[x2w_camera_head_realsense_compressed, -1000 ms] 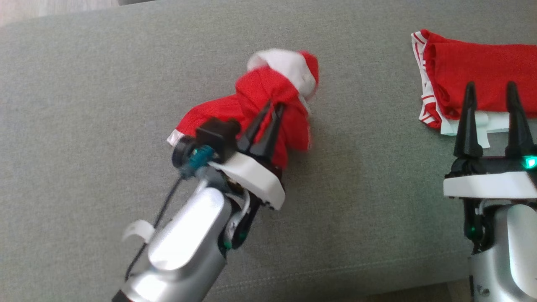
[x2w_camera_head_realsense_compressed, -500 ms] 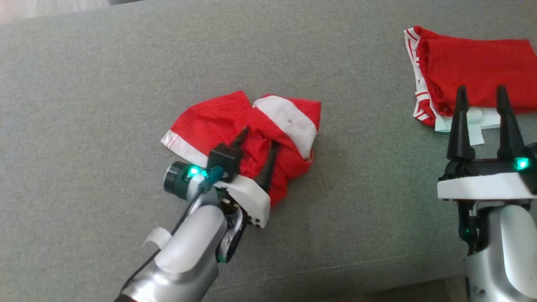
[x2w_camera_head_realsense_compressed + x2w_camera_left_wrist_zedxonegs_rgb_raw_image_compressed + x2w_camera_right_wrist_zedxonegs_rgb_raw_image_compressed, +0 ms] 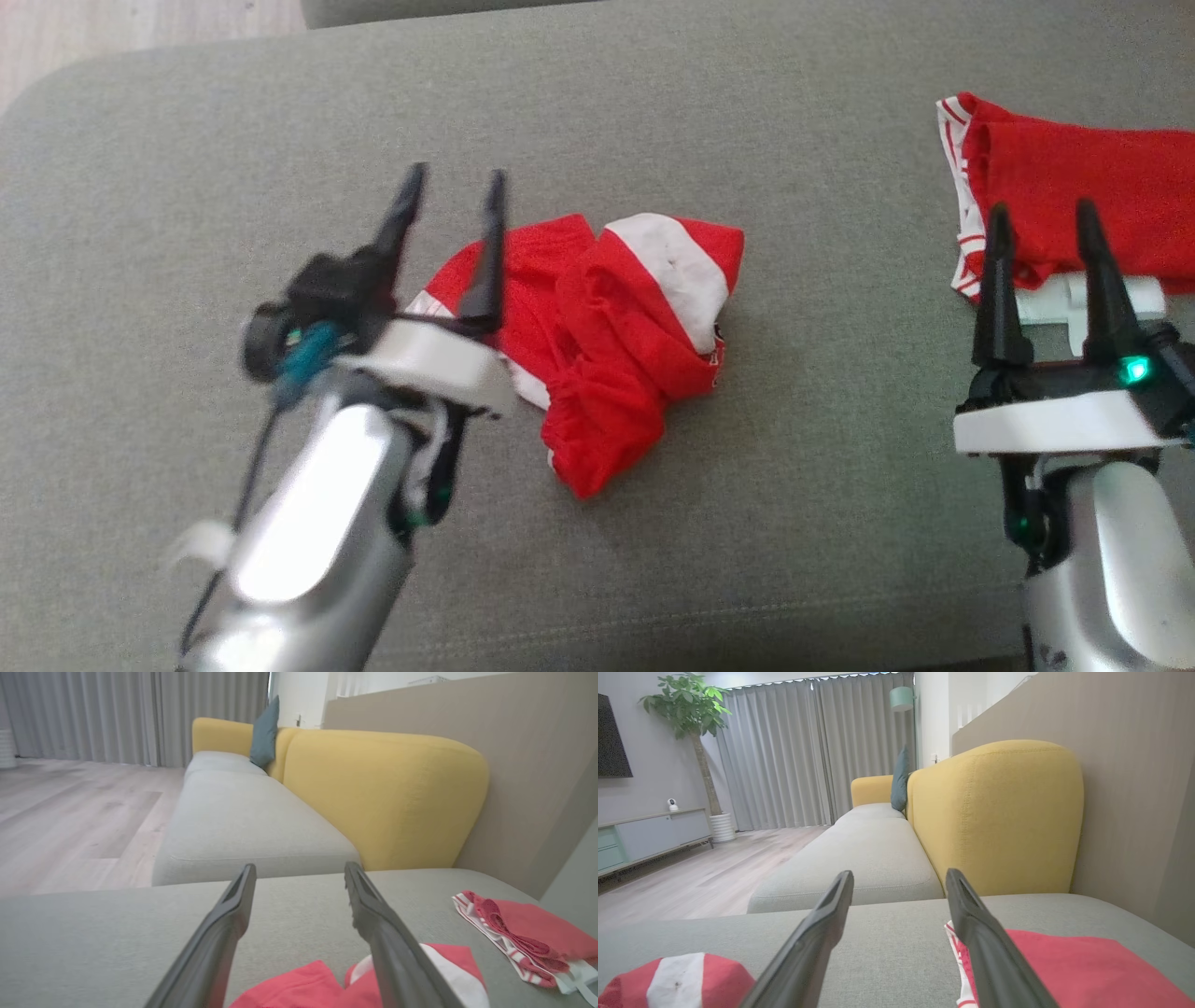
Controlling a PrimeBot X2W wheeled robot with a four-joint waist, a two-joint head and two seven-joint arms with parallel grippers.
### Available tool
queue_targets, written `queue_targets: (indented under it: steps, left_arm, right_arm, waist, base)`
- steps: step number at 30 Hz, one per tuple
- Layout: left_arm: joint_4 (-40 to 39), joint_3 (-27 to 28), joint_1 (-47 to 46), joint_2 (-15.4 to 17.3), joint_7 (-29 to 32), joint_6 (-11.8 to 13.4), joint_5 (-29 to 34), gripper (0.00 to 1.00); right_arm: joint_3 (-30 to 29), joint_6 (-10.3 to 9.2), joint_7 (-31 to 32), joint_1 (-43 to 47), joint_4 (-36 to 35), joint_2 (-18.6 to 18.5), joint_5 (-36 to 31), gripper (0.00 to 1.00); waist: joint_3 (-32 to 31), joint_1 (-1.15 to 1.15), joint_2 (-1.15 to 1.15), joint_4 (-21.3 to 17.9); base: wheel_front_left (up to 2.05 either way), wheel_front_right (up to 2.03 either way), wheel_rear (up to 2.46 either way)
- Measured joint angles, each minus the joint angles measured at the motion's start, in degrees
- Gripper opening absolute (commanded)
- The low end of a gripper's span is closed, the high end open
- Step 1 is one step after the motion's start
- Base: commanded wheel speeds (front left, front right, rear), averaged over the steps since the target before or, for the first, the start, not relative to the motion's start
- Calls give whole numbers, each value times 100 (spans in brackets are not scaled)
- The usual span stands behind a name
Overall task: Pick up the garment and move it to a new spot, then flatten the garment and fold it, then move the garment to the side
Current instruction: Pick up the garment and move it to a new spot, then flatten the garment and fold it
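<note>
Your garment (image 3: 616, 345) lies crumpled near the middle of the grey seat cushion (image 3: 794, 140), free of both tools. It is a red knit heap with white trim and one broad white panel. Its longer run goes across the cushion, from the white-trimmed hem at the robot's left to the white-panelled end at the right. A rounded red lobe points toward the cushion's near edge.

The left gripper (image 3: 456, 177) stands over the cushion at the heap's left end. Its dark tapered fingers are spread and nothing is between them. The right gripper (image 3: 1041, 210) is likewise spread and empty toward the cushion's right end, in front of a folded red pile (image 3: 1074, 187) with white striped edging. That pile rests on a white item (image 3: 1111, 299).

The head view gives the heap's whole outline from above. The left wrist view catches only the top of the heap. It adds a yellow backrest (image 3: 387, 793), a teal pillow (image 3: 264, 732) and pale plank flooring (image 3: 70, 812) beyond the cushion's far side. The right wrist view shows a small dark speck on the white panel, a potted plant (image 3: 691, 709) and grey pleated curtains (image 3: 808, 751).

The cushion fabric is a fine, matte weave. A stitched seam runs along its near edge.
</note>
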Motion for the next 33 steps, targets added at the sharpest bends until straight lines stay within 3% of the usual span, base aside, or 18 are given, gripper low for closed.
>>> queue_targets:
  steps: [8, 12, 21, 33]
  left_arm:
    - [-755, 835, 1021, 275, -19, 42, 222, 100]
    - [-847, 1144, 1520, 213, -23, 33, 294, 100]
    - [-873, 1457, 1792, -85, -24, -322, 519, 100]
    - [-717, 1584, 1791, -322, -23, -670, 665, 100]
  right_arm:
    - [231, 0, 37, 251, 10, 0, -56, 100]
    - [350, 0, 76, 339, 8, 3, -108, 100]
    - [407, 0, 167, 357, -41, 2, -107, 100]
    - [1296, 0, 882, 205, 390, -1, -5, 100]
  waist:
    - [-144, 0, 0, 184]
    - [-199, 0, 0, 246]
    - [-258, 0, 0, 433]
    - [-105, 0, 0, 855]
  base:
    - [0, 0, 0]
    - [0, 0, 0]
    - [0, 0, 0]
    - [0, 0, 0]
